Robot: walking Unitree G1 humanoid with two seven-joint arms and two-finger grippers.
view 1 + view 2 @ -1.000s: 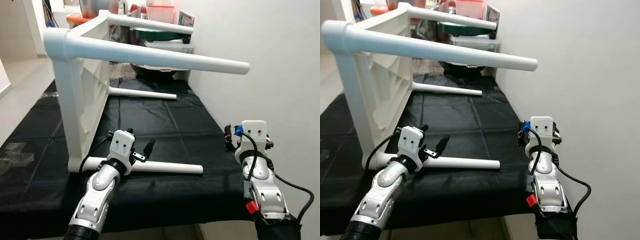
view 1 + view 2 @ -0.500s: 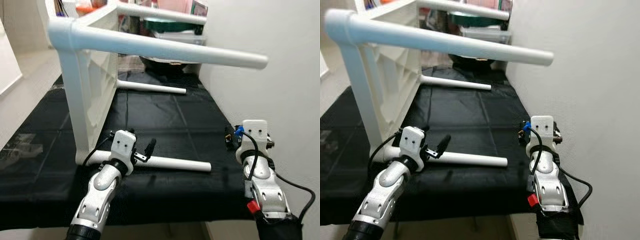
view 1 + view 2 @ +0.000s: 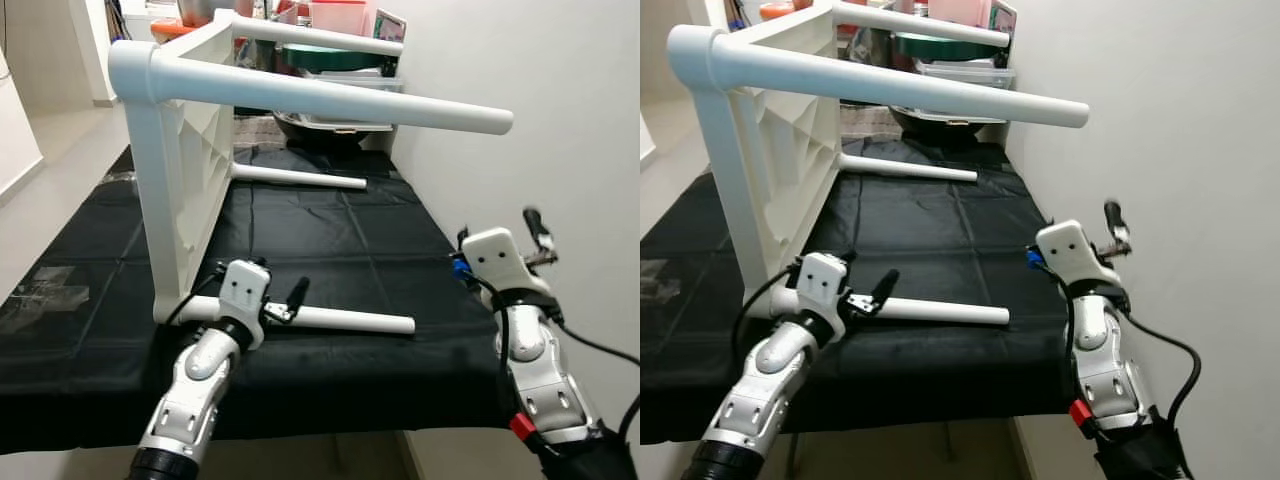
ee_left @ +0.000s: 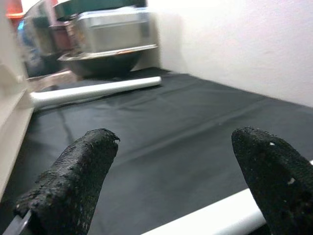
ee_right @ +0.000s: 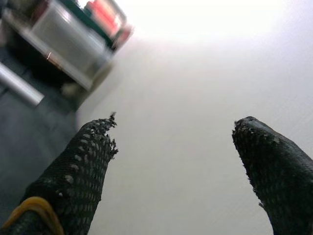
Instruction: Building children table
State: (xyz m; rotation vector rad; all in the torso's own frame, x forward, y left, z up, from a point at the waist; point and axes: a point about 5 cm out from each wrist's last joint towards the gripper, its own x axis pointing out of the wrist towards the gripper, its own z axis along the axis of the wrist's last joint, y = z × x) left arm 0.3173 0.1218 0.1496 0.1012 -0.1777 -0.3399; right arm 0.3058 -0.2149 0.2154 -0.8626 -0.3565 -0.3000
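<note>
Table (image 3: 180,170) lies on its side on the black tabletop (image 3: 330,240). Nearest, left gripper (image 3: 285,305), spread wide, hovers above its lowest leg (image 3: 350,320). Right gripper (image 5: 181,161), released, tilts toward the wall (image 3: 560,120). Farther containers (image 3: 335,85) are partly hidden behind the legs.

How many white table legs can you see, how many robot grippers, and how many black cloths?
White table legs: 4 (near upper, far upper, far lower, near lower)
Robot grippers: 2 (left gripper, right gripper)
Black cloths: 1 (black cloth)
Total: 7
</note>
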